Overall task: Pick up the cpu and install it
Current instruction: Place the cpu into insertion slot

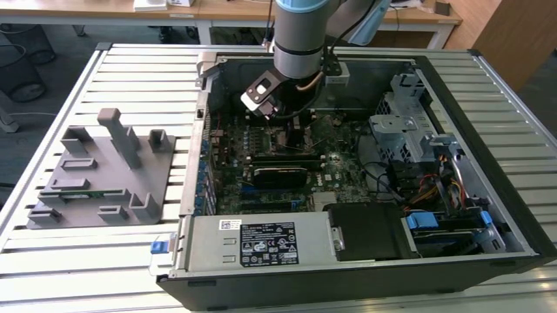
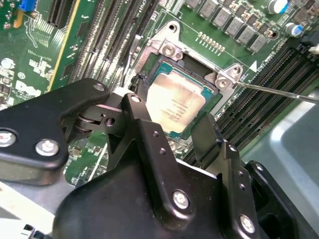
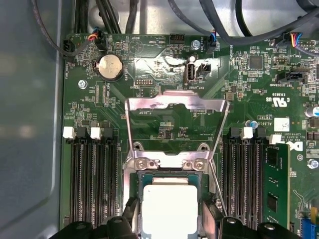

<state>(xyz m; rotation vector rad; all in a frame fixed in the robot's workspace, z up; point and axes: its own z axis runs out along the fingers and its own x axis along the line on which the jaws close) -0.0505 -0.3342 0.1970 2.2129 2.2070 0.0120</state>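
The cpu (image 3: 168,205), a flat square chip with a silver-grey top and thin green rim, sits at the motherboard's open socket (image 3: 167,164). In both wrist views my gripper (image 3: 168,214) straddles it, its black fingers (image 3: 130,211) against two opposite edges of the chip. The second wrist view shows the cpu (image 2: 174,102) level within the socket frame (image 2: 169,50), between my gripper's (image 2: 172,117) fingers. In the exterior view my gripper (image 1: 280,122) reaches down into the open computer case (image 1: 487,215), over the upper middle of the motherboard (image 1: 278,163).
The socket's metal load plate (image 3: 174,107) stands tilted open behind the cpu, and a thin lever rod (image 2: 279,92) sticks out beside it. Memory slots (image 3: 92,184) flank the socket, and a green memory stick (image 3: 276,184) stands in one. A grey parts fixture (image 1: 96,173) lies on the exterior view's left.
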